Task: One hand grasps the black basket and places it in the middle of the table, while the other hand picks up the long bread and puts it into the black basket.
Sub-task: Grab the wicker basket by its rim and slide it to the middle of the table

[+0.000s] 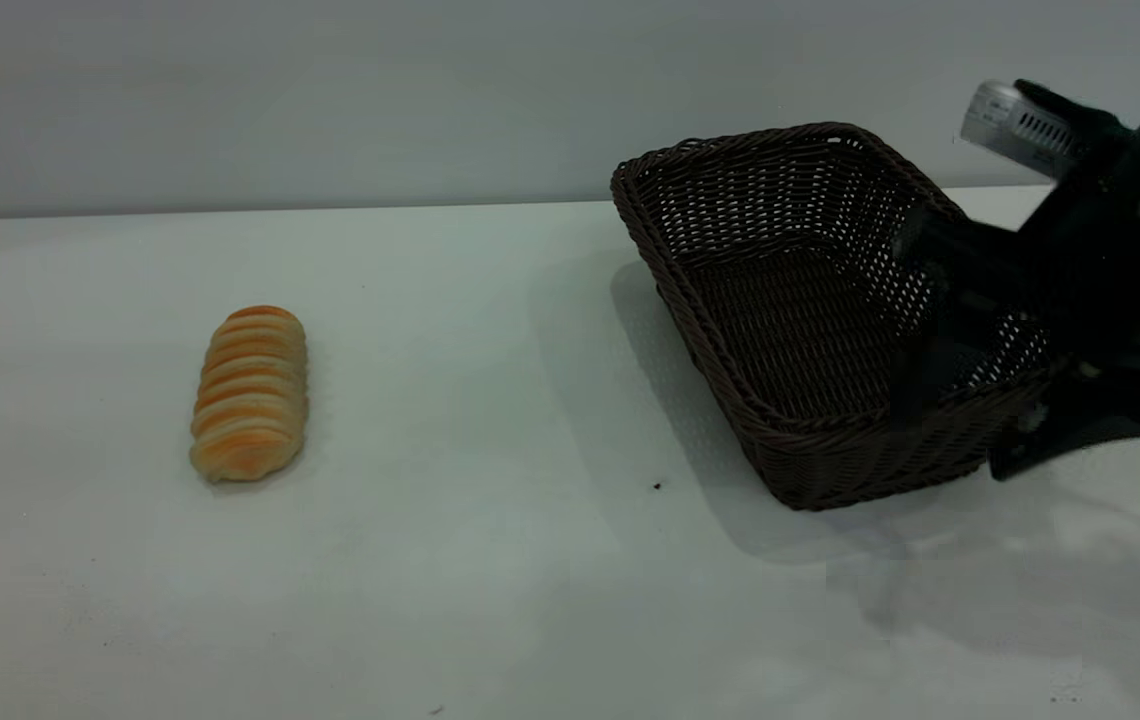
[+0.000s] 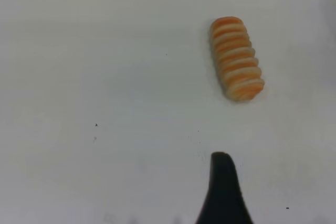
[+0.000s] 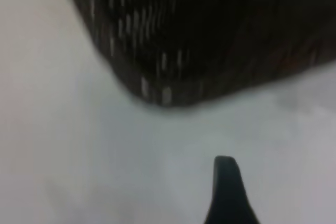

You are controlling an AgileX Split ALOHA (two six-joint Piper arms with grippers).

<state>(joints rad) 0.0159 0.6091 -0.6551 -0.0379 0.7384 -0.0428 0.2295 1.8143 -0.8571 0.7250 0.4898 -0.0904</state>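
Observation:
The long bread (image 1: 250, 392), a golden-orange ridged loaf, lies on the table (image 1: 530, 600) at the left. It also shows in the left wrist view (image 2: 237, 59), where my left gripper (image 2: 224, 192) hangs above the bare tabletop, apart from it. The black basket (image 1: 790, 330) sits at the right and stands flat on the table, its opening facing up. My right gripper (image 1: 960, 370) is at the basket's right end, open, with one finger in front of the inside and the other low outside the wall. In the right wrist view the basket's corner (image 3: 173, 45) lies beyond the fingertip (image 3: 226, 182), apart from it.
A plain grey wall closes off the table's far edge. Bare tabletop stretches between the bread and the basket, marked only by a small dark speck (image 1: 657, 486). The right arm (image 1: 1130, 250) comes in from the right edge.

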